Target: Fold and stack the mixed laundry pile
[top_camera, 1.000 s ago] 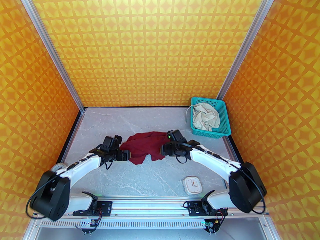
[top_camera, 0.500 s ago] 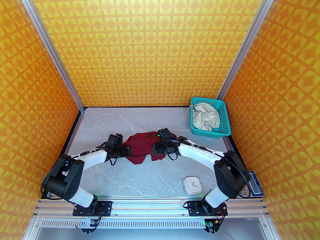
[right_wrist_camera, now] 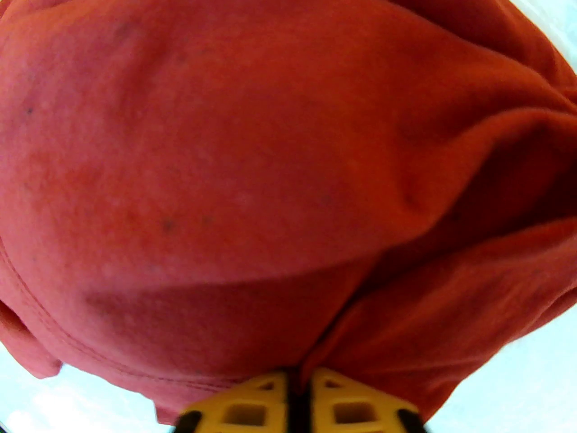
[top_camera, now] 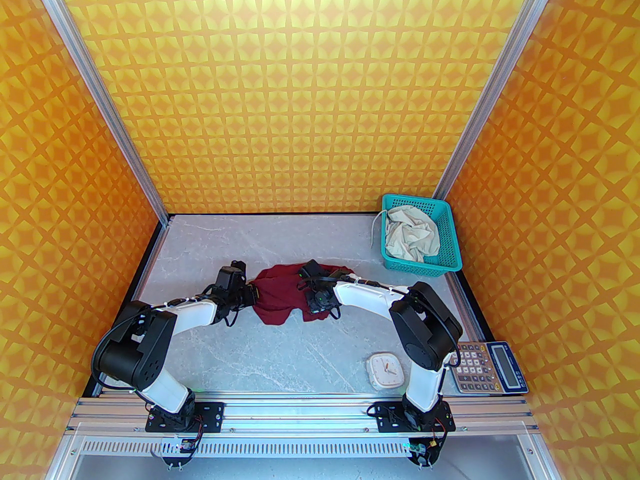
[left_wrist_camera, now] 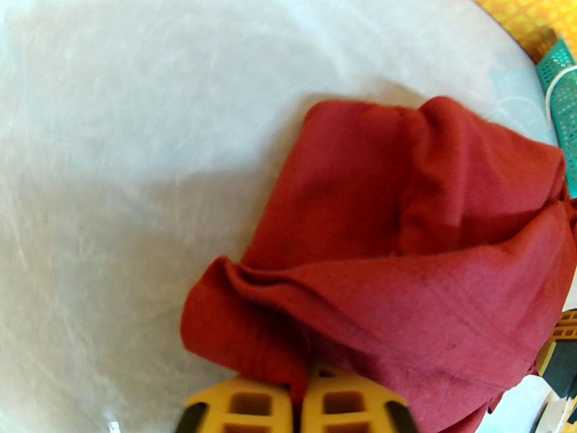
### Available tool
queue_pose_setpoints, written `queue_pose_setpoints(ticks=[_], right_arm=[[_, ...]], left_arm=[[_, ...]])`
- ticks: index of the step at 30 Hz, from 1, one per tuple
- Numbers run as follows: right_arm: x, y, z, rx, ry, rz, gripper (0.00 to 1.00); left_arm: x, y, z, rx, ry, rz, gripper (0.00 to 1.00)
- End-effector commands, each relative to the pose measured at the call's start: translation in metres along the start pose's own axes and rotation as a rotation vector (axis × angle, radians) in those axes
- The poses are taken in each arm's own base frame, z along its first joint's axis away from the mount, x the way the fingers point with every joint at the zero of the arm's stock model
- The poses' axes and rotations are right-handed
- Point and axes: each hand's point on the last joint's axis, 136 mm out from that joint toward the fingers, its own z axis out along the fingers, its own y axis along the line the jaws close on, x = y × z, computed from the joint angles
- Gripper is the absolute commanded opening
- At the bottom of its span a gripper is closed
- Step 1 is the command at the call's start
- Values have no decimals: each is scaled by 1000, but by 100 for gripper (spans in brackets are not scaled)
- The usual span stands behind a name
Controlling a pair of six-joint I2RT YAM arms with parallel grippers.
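The dark maroon shirt [top_camera: 280, 293] lies bunched in the middle of the table. My left gripper [top_camera: 254, 295] holds its left edge; in the left wrist view its yellow fingers [left_wrist_camera: 252, 406] are shut on a fold of the shirt [left_wrist_camera: 405, 223]. My right gripper [top_camera: 316, 305] sits over the shirt's right part, and the right wrist view has its yellow fingers [right_wrist_camera: 270, 399] pinched on the red cloth [right_wrist_camera: 225, 151]. The cream-beige shorts [top_camera: 412, 233] lie crumpled in the teal basket [top_camera: 447, 248] at the back right, a drawstring hanging over its left rim.
A white square clock [top_camera: 385, 369] lies on the table at the near right. A calculator [top_camera: 487, 368] sits at the right edge beside the right arm's base. The grey marbled table [top_camera: 280, 358] is walled by orange patterned panels.
Both arms have drawn inward and raised their elbows. The right gripper moved left over the shirt, baring the cloth's right end. The calculator has come into view behind the right arm.
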Motion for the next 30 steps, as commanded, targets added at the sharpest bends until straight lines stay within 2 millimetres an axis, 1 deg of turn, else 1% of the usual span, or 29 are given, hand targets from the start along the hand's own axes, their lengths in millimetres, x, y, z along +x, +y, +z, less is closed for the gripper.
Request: queue_pose_setpoints(ticks=[1, 3, 6, 10, 13, 16, 19, 21, 22, 24, 25, 27, 28, 30], right_arm=[[-7, -12, -24, 34, -57, 13, 0], [-14, -13, -38, 21, -98, 27, 0], [-24, -15, -58, -18, -156, 62, 0], [-36, -19, -87, -78, -249, 115, 0], [-47, -24, -112, -118, -335, 152, 0], [-57, -31, -138, -153, -422, 178, 0], [-68, -42, -174, -153, -527, 190, 0], [-79, -50, -209, -151, -623, 190, 0], [-83, -54, -227, -148, -667, 192, 0], [-92, -63, -267, -142, -761, 189, 0], [-95, -66, -283, -141, -800, 187, 0], [-103, -75, -331, -143, -907, 188, 0], [-105, -77, -344, -144, -936, 186, 0], [-106, -84, -384, -144, -1017, 186, 0]], left_arm=[[-24, -20, -9, 92, -124, 15, 0], [-33, -24, -17, 106, -176, 23, 0], [-44, -23, -29, 90, -244, 28, 0], [-59, -27, -52, 93, -337, 45, 0], [-70, -29, -73, 95, -410, 55, 0], [-82, -37, -96, 104, -468, 80, 0], [-99, -52, -128, 125, -526, 124, 0], [-117, -72, -168, 158, -610, 187, 0], [-123, -80, -186, 168, -645, 220, 0], [-137, -101, -226, 187, -722, 313, 0], [-142, -110, -245, 194, -754, 356, 0], [-152, -130, -285, 216, -816, 450, 0], [-155, -139, -302, 228, -838, 491, 0], [-160, -162, -343, 269, -892, 593, 0]])
